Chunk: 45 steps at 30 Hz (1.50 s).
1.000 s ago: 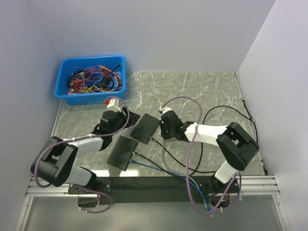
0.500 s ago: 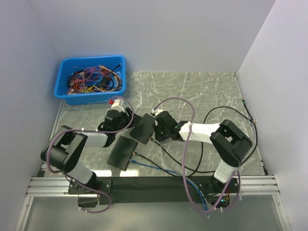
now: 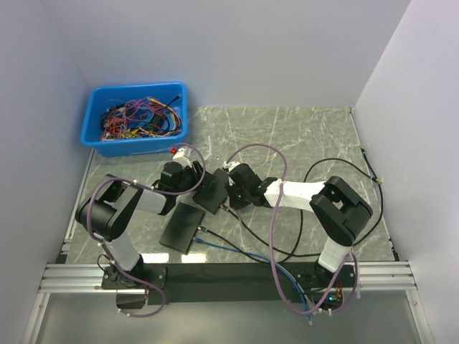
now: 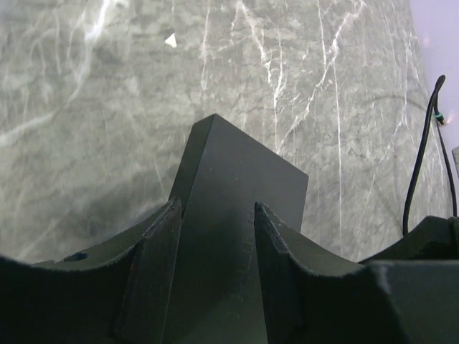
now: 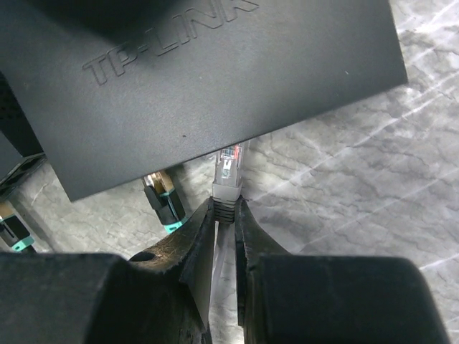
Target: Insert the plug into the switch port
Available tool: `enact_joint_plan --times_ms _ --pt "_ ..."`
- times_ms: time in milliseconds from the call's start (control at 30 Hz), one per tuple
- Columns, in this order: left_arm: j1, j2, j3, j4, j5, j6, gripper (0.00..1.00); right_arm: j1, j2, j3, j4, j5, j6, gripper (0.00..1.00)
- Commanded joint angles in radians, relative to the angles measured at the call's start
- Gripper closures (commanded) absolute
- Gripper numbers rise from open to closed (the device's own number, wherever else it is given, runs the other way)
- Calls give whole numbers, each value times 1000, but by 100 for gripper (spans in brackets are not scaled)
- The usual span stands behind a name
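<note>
Top external | left pincer (image 4: 217,215) moved onto switch (image 3: 213,193), grip unclear | right pincer (image 5: 224,208) clamps plug (image 5: 227,175)

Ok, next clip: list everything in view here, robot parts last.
Clear plug with grey boot: one, clamped in the right gripper, tip at the switch's edge.
Black TP-Link switch box: one, mid-table, between the left gripper fingers.
Flat black box: one, nearer the arm bases.
Teal-collared plugs: two, left of the clear plug.
Blue plastic bin: one, far left corner, holding tangled coloured wires.
Loose cables: one blue, several black, near side.
Grey marble tabletop: one.
Left gripper: black, astride the switch box.
Right gripper: black, shut on the plug.
</note>
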Motion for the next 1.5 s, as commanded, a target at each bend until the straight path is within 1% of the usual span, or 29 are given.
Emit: enact_joint_plan --times_ms 0,133,267,367,633,767,1167,1467 --pt "-3 25 46 74 77 58 50 14 28 34 -6 -69 -30 100" --pt "-3 45 55 85 125 82 50 25 34 34 0 -99 -39 100" --pt "-4 80 75 90 201 87 51 31 31 34 3 -109 -47 100" --pt "-4 99 76 91 218 82 51 29 28 32 5 -115 -49 100" --pt "-6 104 58 100 232 70 52 34 22 43 3 -124 -53 100" --pt "-9 105 18 136 240 50 52 34 33 55 -8 -101 -50 100" --pt "-19 99 -39 151 252 -14 54 34 22 71 -34 -56 -52 100" --pt "-33 90 -99 200 249 -40 55 32 28 126 -72 -56 -76 100"
